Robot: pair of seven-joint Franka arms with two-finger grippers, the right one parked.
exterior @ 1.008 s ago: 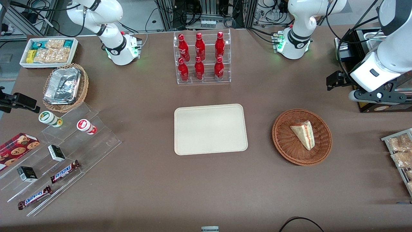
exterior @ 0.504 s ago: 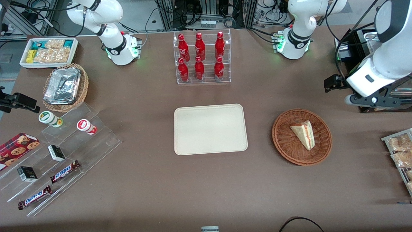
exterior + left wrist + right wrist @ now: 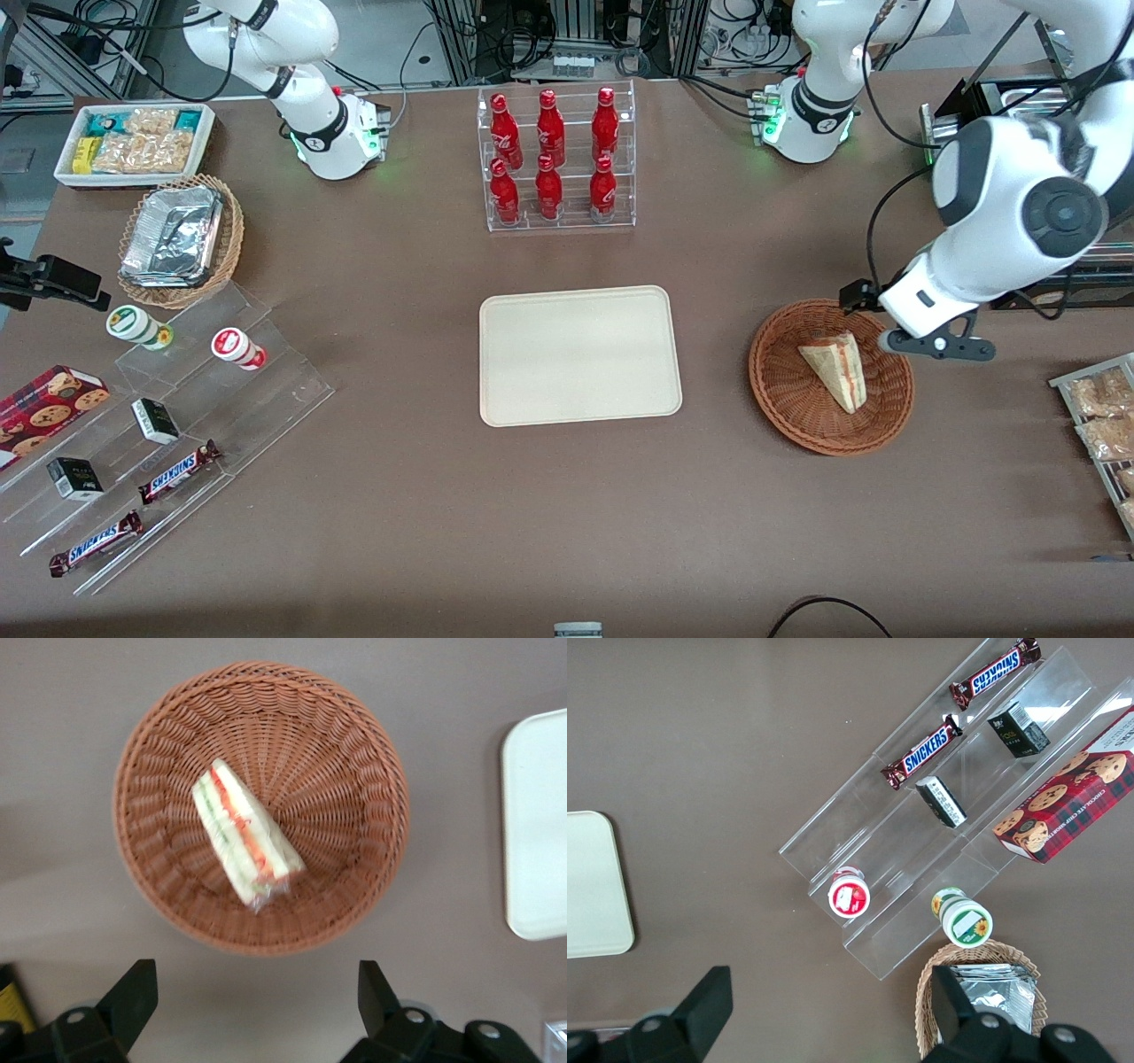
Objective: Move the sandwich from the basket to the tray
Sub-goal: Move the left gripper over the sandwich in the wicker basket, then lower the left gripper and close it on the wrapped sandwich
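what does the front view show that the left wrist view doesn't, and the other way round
Only the front view shows the bottle rack, the foil-container basket, the snack bars, the whole tray and the working arm itself above the basket.

Only the left wrist view shows the gripper open, its fingers spread wide and apart from the basket, and the sandwich's red and green filling edge-on.

Both show the sandwich lying in the basket, and part of the tray beside it.
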